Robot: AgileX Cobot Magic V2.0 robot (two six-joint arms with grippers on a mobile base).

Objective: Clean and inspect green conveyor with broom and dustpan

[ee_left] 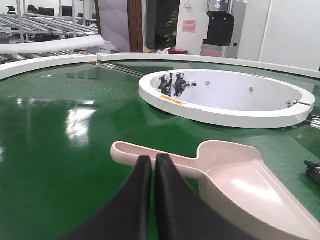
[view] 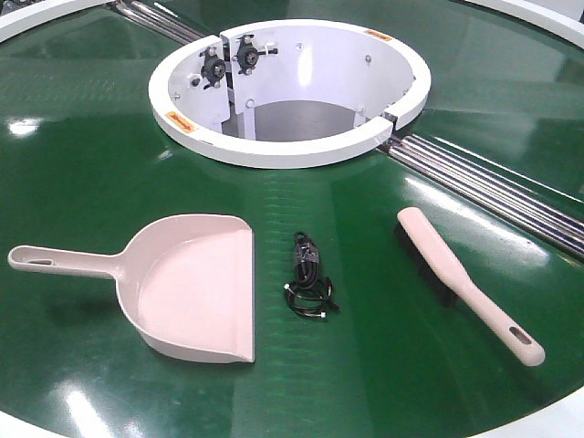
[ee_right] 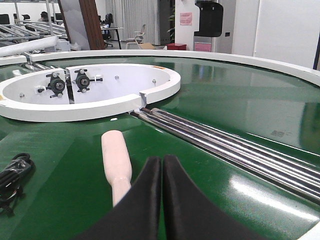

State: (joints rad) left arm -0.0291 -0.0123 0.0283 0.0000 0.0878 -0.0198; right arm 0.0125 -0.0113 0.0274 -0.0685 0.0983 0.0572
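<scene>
Lying flat on conveyor (view: 82,173): dustpan (view: 196,287) left, broom (view: 465,286) right, black cable (view: 308,283) between | left gripper (ee_left: 152,160) pressed closed, empty, near dustpan handle | right gripper (ee_right: 162,161) pressed closed, empty, near broom

On the conveyor (view: 82,182), w/ the ring housing (view: 301,153) sunk into it at the far middle, three items lie in a row in front of the housing. The dustpan (view: 196,287) is front-left of it, handle pointing left & mouth right. The cable bundle (view: 308,274) is straight in front, near the pan's mouth but apart, and the broom (view: 461,283) is front-right, diagonal, handle end nearest the camera. Roller rods (view: 493,187) run from the housing's right side toward the right edge, passing behind the broom.
</scene>
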